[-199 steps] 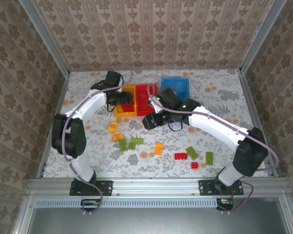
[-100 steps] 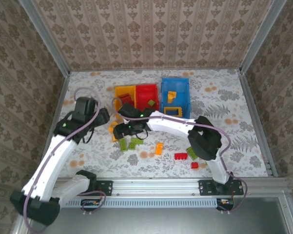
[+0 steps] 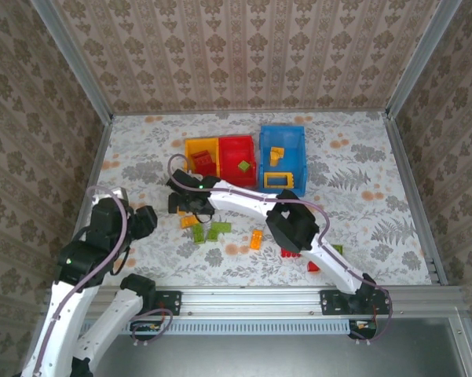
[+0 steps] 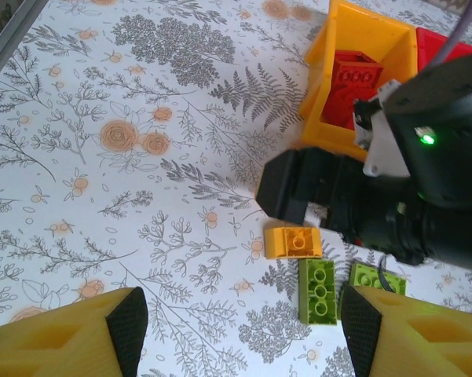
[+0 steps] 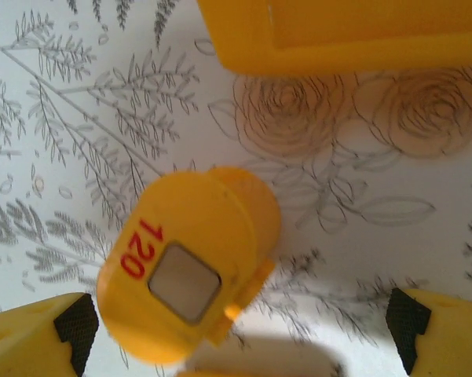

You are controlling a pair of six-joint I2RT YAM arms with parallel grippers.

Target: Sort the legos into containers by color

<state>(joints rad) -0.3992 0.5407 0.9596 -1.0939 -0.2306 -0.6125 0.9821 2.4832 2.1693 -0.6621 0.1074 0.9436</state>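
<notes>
Legos binned: a red brick (image 3: pixel 203 160) lies in the yellow bin (image 3: pixel 188 151), a green brick (image 3: pixel 243 166) in the red bin (image 3: pixel 234 148), and an orange-yellow brick (image 3: pixel 275 154) and a yellow frame (image 3: pixel 278 180) in the blue bin (image 3: pixel 292 140).
Sorting rule, as it reads: red to the yellow bin, green to the red bin, yellow to the blue bin; nothing looks misplaced by that rule.
Legos loose, near group: a small orange brick (image 4: pixel 294 241) lies just beside a loose green brick (image 4: pixel 316 290) and a second green one (image 4: pixel 375 279), all on the table (image 3: pixel 361 157) in front of the yellow bin.
Legos loose, further out: another orange brick (image 3: pixel 255 238) lies mid-table, with a red brick at the arm (image 3: pixel 290 253), a small red one (image 3: pixel 314 267) and a green piece (image 3: pixel 336 250) partly hidden by the right arm.
Round yellow piece (image 5: pixel 188 271): on the table just outside the yellow bin's wall.
Right tool (image 5: pixel 236 342): spread wide over the round yellow piece, which sits between its fingers, apart from both; nothing gripped.
Left tool (image 4: pixel 242 328): open and empty, above bare table to the left of the near group.
Progress: judged under halfway, with more bricks loose than binned.
Left to do: every loose piece above; the round yellow one looks the likeliest next, bound for the blue bin.
</notes>
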